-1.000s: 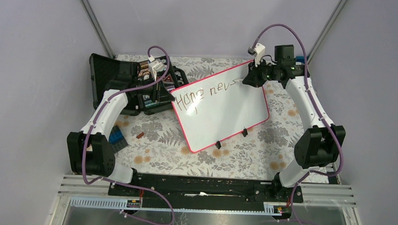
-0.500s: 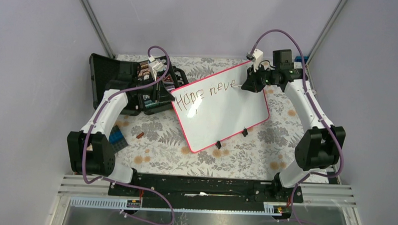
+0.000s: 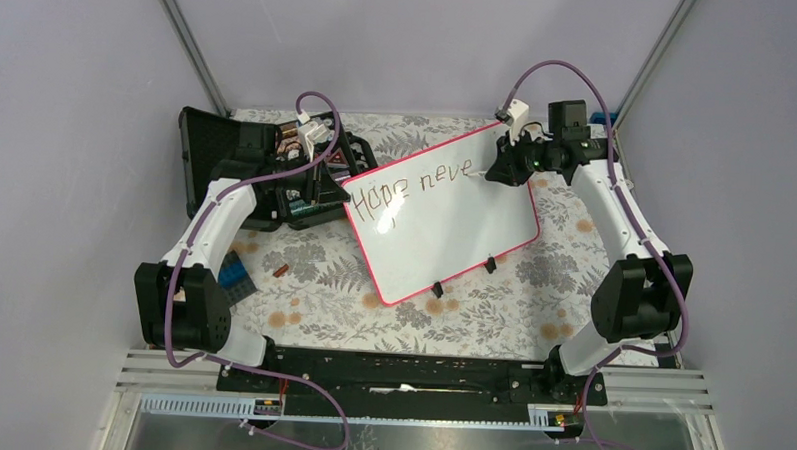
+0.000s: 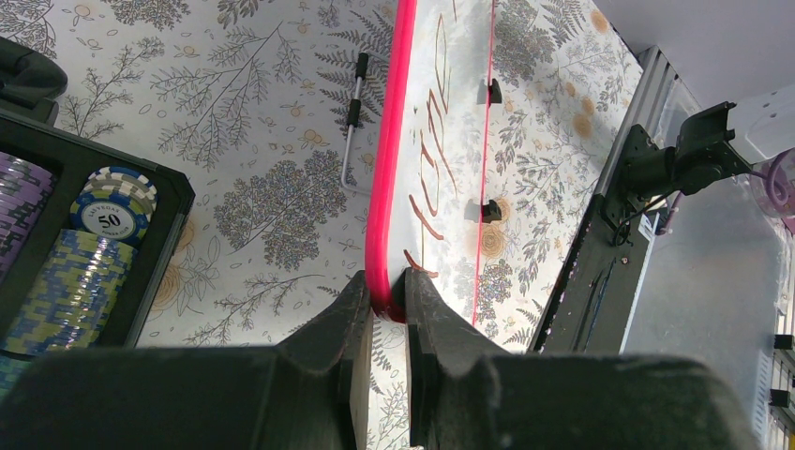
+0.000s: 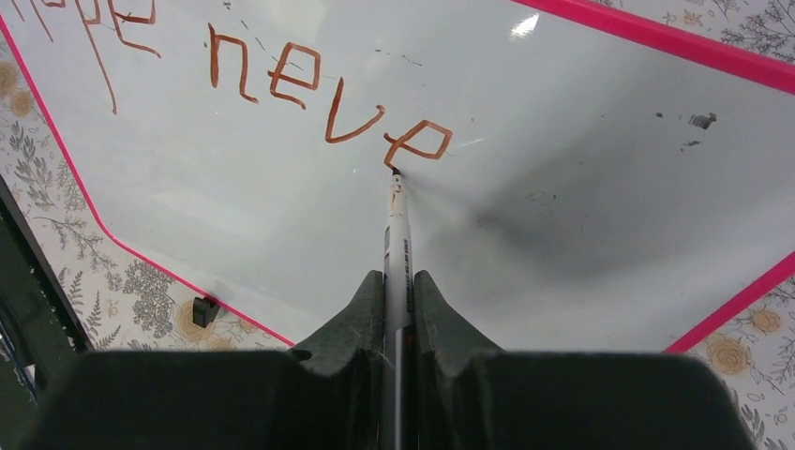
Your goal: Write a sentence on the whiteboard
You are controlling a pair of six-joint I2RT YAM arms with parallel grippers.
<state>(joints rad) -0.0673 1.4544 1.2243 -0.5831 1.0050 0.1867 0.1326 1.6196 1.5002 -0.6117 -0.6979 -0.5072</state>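
Note:
The whiteboard [image 3: 454, 232] lies tilted on the floral table, white with a pink rim [image 4: 382, 216]. Brown writing on it reads "Hope neve" [image 3: 416, 186], the sentence's first letters [image 5: 328, 94]. My left gripper [image 3: 328, 189] is shut on the board's left corner [image 4: 386, 298], one finger on each face of the rim. My right gripper [image 3: 502, 167] is shut on a white marker [image 5: 397, 253]. The marker's tip [image 5: 394, 172] touches the board at the foot of the last "e".
A black case [image 3: 212, 138] with stacked poker chips [image 4: 103, 216] sits behind the left arm. A blue block [image 3: 235, 274] and a small brown piece [image 3: 281, 271] lie at front left. Two black clips [image 3: 463, 275] sit on the board's near edge.
The right gripper has moved slightly down the board with the marker, and the last "e" of "neve" has been drawn. The left gripper and board have stayed still.

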